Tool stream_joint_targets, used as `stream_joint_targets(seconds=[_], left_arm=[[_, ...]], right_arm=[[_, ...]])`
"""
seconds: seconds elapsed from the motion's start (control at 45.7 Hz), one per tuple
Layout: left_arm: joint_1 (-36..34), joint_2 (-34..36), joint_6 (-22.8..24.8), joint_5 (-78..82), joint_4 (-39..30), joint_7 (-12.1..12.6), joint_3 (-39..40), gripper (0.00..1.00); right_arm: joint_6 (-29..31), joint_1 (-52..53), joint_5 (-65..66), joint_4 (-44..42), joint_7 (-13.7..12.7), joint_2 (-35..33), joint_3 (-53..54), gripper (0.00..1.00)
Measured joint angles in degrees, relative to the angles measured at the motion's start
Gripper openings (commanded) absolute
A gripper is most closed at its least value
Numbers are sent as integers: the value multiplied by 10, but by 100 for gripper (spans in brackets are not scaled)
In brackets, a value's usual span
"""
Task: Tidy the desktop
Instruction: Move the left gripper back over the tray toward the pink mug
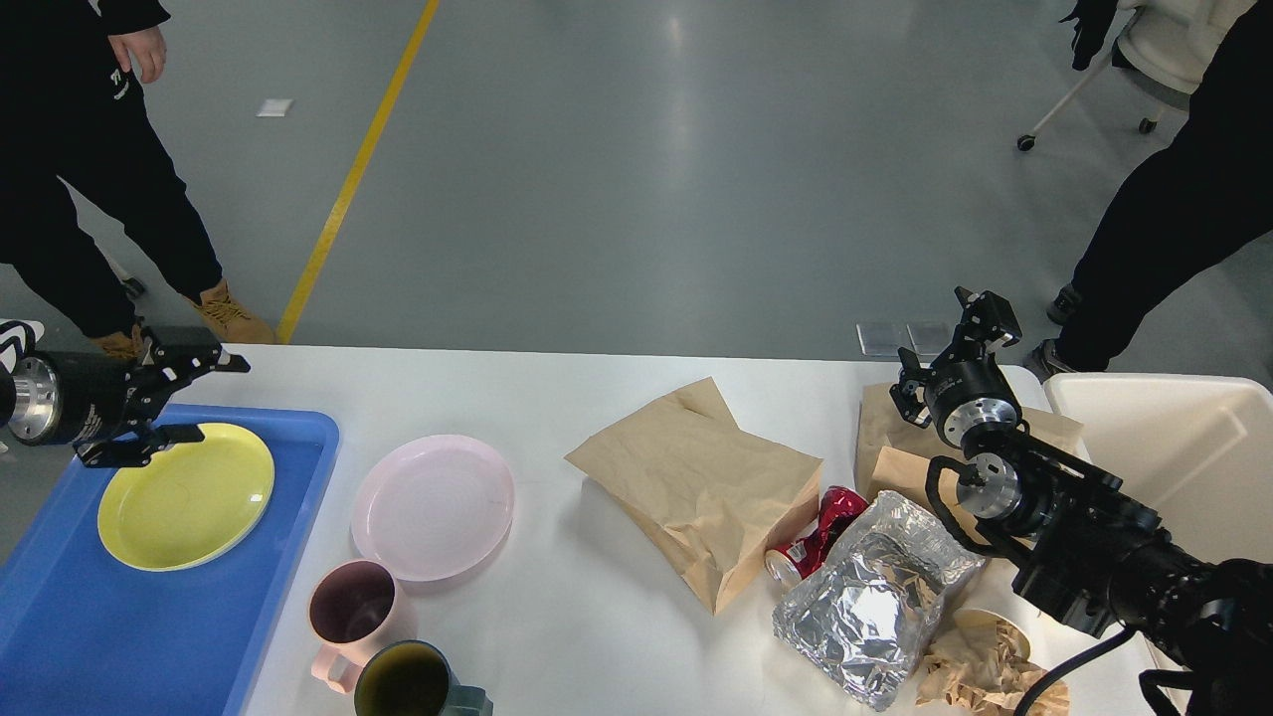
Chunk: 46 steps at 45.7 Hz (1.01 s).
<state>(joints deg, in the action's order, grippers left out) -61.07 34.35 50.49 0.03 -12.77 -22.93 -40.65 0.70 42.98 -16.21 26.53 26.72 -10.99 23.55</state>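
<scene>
The white desktop [557, 398] carries dishes on its left and rubbish on its right. A yellow plate [186, 495] lies in the blue tray [119, 626]. Beside the tray are a pink plate [434, 505], a pink mug [350, 607] and a dark green mug [408, 681]. My left gripper [204, 398] hovers open over the tray's far edge, just beyond the yellow plate, holding nothing. My right gripper [945, 338] stands open and empty above a brown paper bag [900, 438] at the far right.
A larger brown paper bag [701, 487], a crushed red can [820, 532], a foil bag [870, 597] and crumpled paper [980, 661] lie mid-right. A cream bin [1174, 457] stands at the right edge. People stand beyond the table on both sides.
</scene>
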Motion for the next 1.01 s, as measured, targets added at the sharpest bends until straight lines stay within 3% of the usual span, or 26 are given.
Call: stream_joint_targets(seconds=[0.153, 0.59, 1.006], left_arm=[[-34, -4, 43, 2, -1, -1, -165, 98], [-117, -31, 45, 4, -6, 0, -362, 98], [-198, -79, 45, 18, -146, 0, -521, 98]], right_arm=[[0, 0, 0, 0, 0, 0, 0, 100], [0, 0, 0, 0, 0, 0, 0, 100], [0, 0, 0, 0, 0, 0, 0, 100]])
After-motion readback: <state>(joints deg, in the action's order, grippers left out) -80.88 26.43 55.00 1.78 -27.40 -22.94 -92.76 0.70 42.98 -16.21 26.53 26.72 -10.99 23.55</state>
